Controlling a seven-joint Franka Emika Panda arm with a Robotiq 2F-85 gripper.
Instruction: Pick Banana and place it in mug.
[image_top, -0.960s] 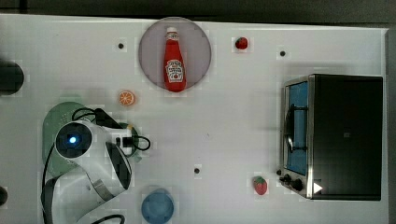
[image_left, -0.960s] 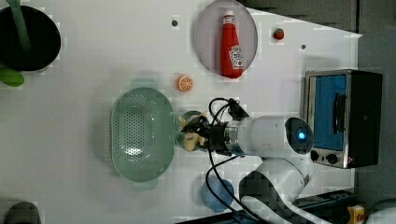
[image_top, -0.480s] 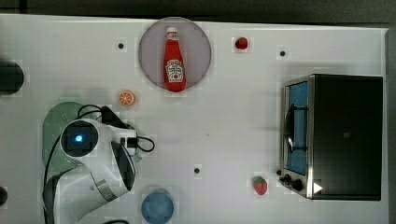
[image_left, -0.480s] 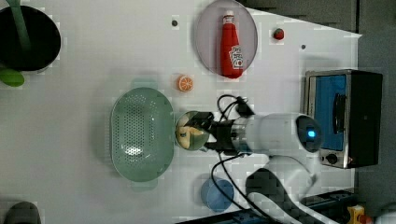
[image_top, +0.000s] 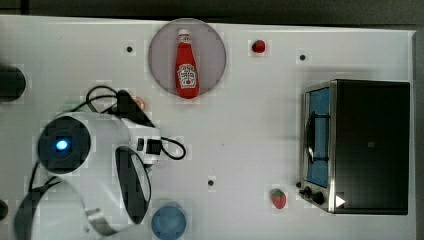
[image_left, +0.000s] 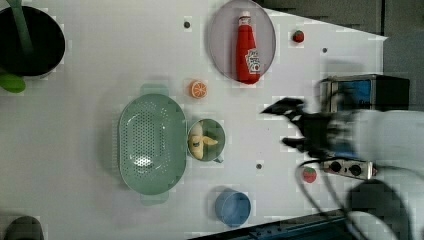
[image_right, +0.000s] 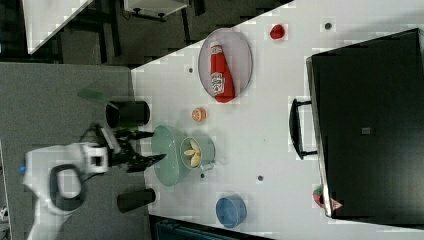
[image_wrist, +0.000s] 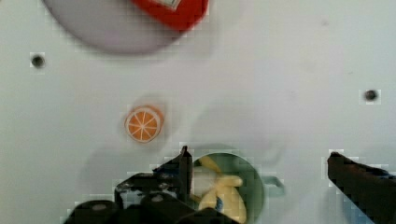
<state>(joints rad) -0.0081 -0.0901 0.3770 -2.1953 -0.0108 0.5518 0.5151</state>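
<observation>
The yellow banana (image_left: 201, 143) lies inside the small mint-green mug (image_left: 218, 134), which stands right beside the oval green colander (image_left: 150, 142). In the right view the banana (image_right: 193, 152) shows through the mug's (image_right: 206, 146) open top. My gripper (image_left: 287, 125) hangs open and empty, well up off the table, toward the left view's right of the mug. In the wrist view the gripper (image_wrist: 259, 156) has its two dark fingers (image_wrist: 182, 168) spread wide, with the mug (image_wrist: 254, 179) and banana (image_wrist: 224, 196) below them. In the top view my arm (image_top: 95, 150) covers the mug.
An orange slice (image_left: 198, 89) lies near the mug. A ketchup bottle (image_left: 248, 47) rests on a grey plate (image_left: 220, 35). A blue cup (image_left: 232, 207) stands by the table's edge. A toaster oven (image_top: 360, 145), two strawberries (image_top: 278, 198) (image_top: 258, 46) and a black pot (image_left: 30, 45) are also there.
The jaws have spread apart and let go of the banana, which stays in the mug. The gripper has lifted away, drifting toward the left view's right.
</observation>
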